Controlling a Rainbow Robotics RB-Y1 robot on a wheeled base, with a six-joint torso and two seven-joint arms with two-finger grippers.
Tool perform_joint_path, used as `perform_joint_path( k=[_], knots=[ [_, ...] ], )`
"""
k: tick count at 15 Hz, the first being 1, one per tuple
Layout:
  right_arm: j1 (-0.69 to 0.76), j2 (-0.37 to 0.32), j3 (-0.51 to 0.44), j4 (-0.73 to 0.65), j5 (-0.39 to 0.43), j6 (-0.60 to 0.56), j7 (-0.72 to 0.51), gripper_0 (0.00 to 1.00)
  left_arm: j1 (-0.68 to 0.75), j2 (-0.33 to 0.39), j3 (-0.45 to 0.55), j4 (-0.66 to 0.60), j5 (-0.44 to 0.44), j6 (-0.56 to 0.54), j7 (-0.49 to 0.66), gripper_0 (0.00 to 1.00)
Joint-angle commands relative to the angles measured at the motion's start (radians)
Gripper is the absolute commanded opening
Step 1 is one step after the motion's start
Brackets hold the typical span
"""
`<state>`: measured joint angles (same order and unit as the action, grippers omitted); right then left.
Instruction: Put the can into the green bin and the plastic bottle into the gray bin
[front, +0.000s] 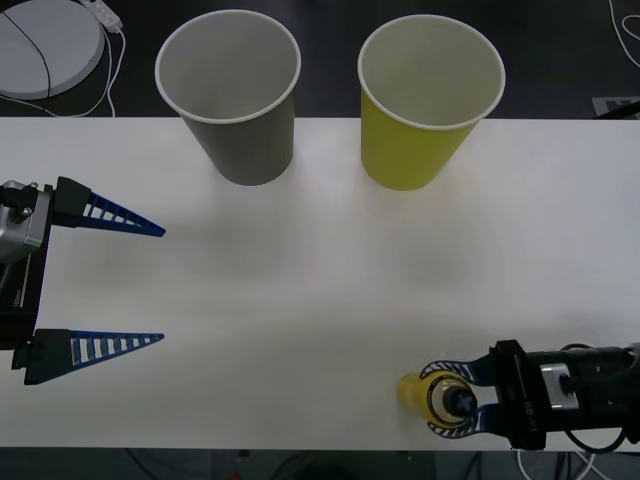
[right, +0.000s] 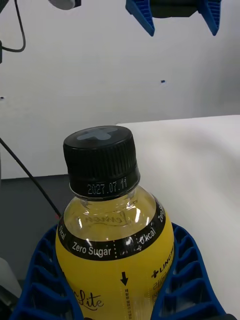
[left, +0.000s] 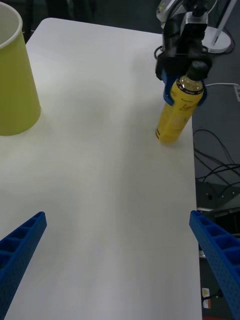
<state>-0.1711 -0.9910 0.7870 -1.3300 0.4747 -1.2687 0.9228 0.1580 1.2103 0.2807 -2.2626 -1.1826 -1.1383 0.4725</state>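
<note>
A white bench (front: 320, 290) is seen carrying three things. The gray bin (front: 232, 95) and the green bin (front: 425, 100) are stood upright at its far edge, well apart from the right gripper (front: 452, 400). The plastic bottle (front: 425, 393), tilted, is clamped within that gripper, near the near edge.

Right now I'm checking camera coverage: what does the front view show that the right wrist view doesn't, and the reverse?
Only the front view takes in the gray bin and the green bin, both upright at the far side of the table.

Only the right wrist view gives the date printed on the plastic bottle's black cap and the "Zero Sugar" band.

Both show the right gripper shut on the bottle at the table's near edge, and the left gripper with its jaws open.
</note>
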Motion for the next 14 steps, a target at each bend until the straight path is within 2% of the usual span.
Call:
perform_joint_path(
  k=[1, 9, 14],
  knots=[
    [0.039, -0.047, -0.006, -0.077, -0.061, 0.074, -0.001, 0.0, 0.0, 0.0, 0.0, 0.0, 0.0, 0.0, 0.0, 1.0],
    [0.176, -0.115, -0.124, -0.252, -0.196, 0.258, -0.005, 0.0, 0.0, 0.0, 0.0, 0.0, 0.0, 0.0, 0.0, 1.0],
    [0.314, -0.159, -0.247, -0.4, -0.277, 0.394, -0.012, 0.0, 0.0, 0.0, 0.0, 0.0, 0.0, 0.0, 0.0, 1.0]
  ],
)
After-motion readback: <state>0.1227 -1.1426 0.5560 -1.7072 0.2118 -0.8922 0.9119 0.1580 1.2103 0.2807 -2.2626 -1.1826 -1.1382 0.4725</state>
